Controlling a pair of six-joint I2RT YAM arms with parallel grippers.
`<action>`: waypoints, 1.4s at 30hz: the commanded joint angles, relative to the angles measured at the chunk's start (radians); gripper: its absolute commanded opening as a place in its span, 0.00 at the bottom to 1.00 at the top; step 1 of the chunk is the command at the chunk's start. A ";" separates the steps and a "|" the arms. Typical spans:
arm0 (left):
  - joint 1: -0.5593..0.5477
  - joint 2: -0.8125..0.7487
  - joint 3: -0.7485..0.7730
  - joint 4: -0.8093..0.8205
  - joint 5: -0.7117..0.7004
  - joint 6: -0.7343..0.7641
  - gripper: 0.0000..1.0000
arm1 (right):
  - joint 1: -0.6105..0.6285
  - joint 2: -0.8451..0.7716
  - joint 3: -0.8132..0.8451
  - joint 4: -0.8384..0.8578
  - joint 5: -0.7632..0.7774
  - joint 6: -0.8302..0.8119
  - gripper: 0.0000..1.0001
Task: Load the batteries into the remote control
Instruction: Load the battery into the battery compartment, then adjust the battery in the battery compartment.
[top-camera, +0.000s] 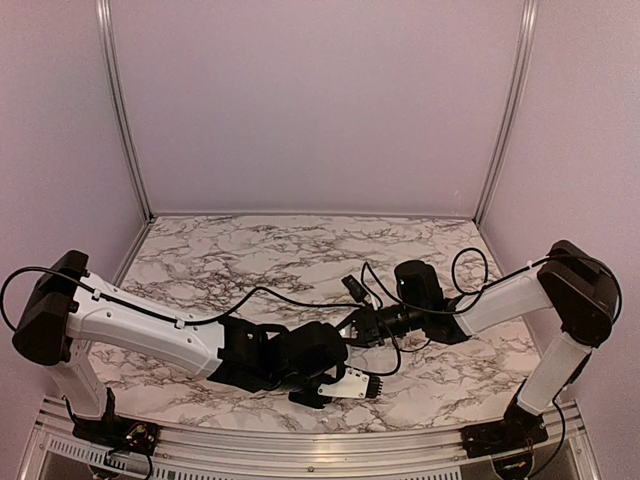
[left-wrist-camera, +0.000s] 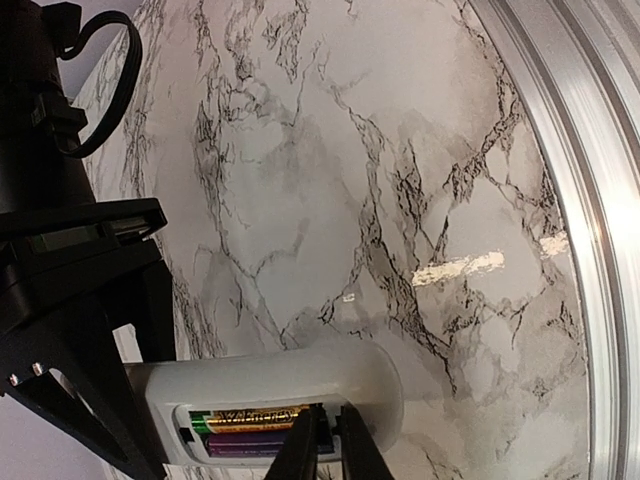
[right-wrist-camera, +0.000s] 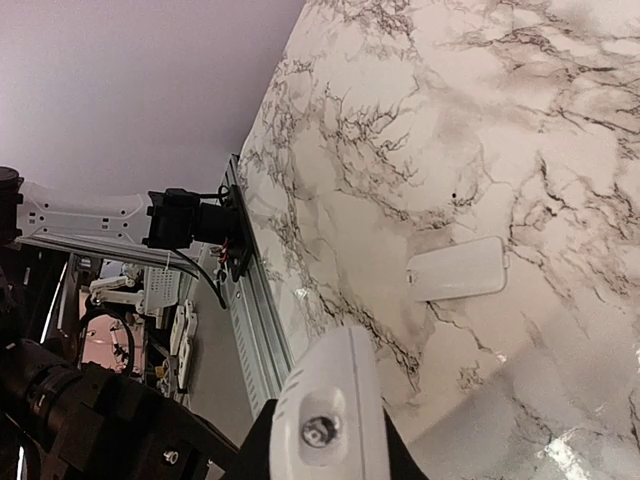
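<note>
Right up close, the left gripper (left-wrist-camera: 325, 442) is pinching its tips together, nothing between them, and is nosing into the open bay of the remote control (left-wrist-camera: 340, 372). Both batteries are lying inside that bay: the gold cell (left-wrist-camera: 250, 415) above, the dark cell (left-wrist-camera: 245, 446) just beneath, side by side and touching. Whether they are fully seated is hard to tell from here.

The right gripper (right-wrist-camera: 328, 468) is clamping the remote's other end and holding it off the table (right-wrist-camera: 450, 120). That body is looking light, stiff and smooth, so it is likely to twist in the grip if it is pushed hard. The long side edges, away from the bay, are looking like the safest hold. The cells are small and round, and a spring contact could pop them back out, so gentle presses are called for.

Further out, a thin white battery cover (right-wrist-camera: 457, 270) is lying flat on the marble, well apart from both arms. It is looking awkward to lift, and taking it by one short edge is probably the best bet.
</note>
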 joint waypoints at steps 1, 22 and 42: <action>0.004 0.040 -0.059 -0.051 0.021 -0.034 0.10 | 0.019 -0.067 0.092 0.193 -0.103 0.087 0.00; 0.262 -0.444 -0.317 0.383 0.198 -0.678 0.83 | -0.052 -0.140 0.032 0.161 -0.016 -0.008 0.00; 0.320 -0.187 -0.213 0.454 0.480 -0.963 0.61 | -0.046 -0.169 0.048 0.147 0.021 -0.023 0.00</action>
